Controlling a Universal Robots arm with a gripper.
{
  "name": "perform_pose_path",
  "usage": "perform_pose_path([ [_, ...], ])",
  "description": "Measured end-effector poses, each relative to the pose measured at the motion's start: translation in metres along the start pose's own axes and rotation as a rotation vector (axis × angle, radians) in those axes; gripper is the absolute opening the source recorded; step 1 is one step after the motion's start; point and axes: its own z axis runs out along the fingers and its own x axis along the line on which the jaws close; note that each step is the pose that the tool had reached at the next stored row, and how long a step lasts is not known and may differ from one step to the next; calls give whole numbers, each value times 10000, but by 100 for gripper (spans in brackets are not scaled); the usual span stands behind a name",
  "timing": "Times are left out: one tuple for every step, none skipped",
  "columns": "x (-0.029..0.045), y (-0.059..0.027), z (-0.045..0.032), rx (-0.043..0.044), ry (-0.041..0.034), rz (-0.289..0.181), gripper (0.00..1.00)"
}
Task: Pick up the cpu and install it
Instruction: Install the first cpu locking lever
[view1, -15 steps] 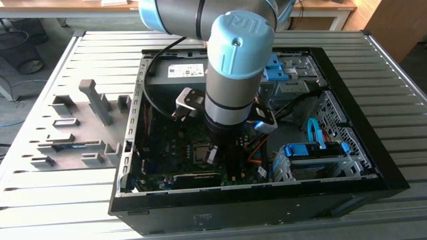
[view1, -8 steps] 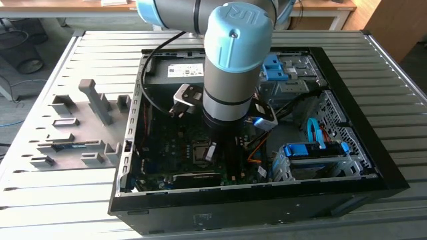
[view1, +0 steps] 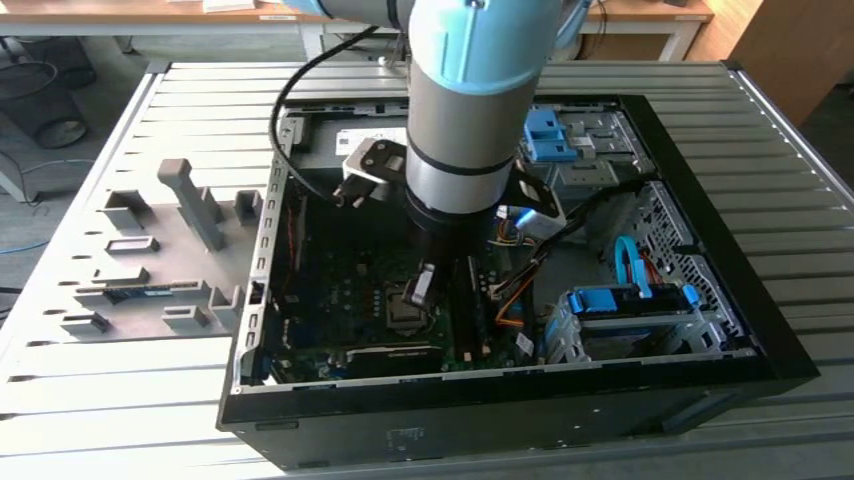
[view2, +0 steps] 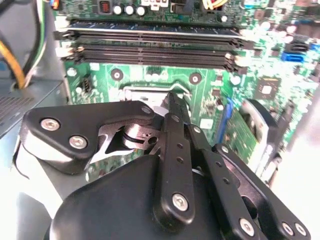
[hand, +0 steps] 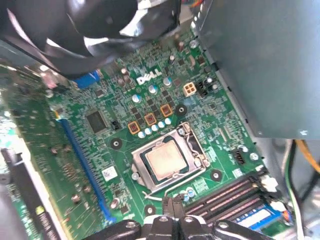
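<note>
Gripper (hand: 172, 207), black with linked metal fingers, drawn together with nothing held, poised just above the near edge of the silver socket frame (hand: 197, 145) on the green motherboard (hand: 100, 150). The cpu (hand: 166, 160), a small square chip with a dull silvery face, already lies flat inside that frame at the middle of the board, so the placing step looks done and securing it appears to be the step in hand. Behind, the grey-and-blue arm (view1: 474, 90) stands near vertical, reaching straight down into the open black computer case (view1: 721, 300)
</note>
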Motion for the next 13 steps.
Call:
perform_pose_path([
  [0,2,-50,0,3,1,10],
  [0,5,-94,0,0,0,10],
  [0,7,-139,0,1,0,10],
  [0,9,-183,0,-1,1,10],
  [0,11,-221,1,3,0,10],
  [-3,12,-221,36,66,3,10],
  [-2,12,-222,36,69,2,10],
  [-2,12,-222,37,69,3,10],
  [-2,12,-222,36,68,3,10],
  [-2,12,-222,37,69,3,10],
  [-2,12,-223,37,69,3,10],
  [-2,12,-223,36,68,3,10],
  [-2,12,-223,36,69,3,10],
])
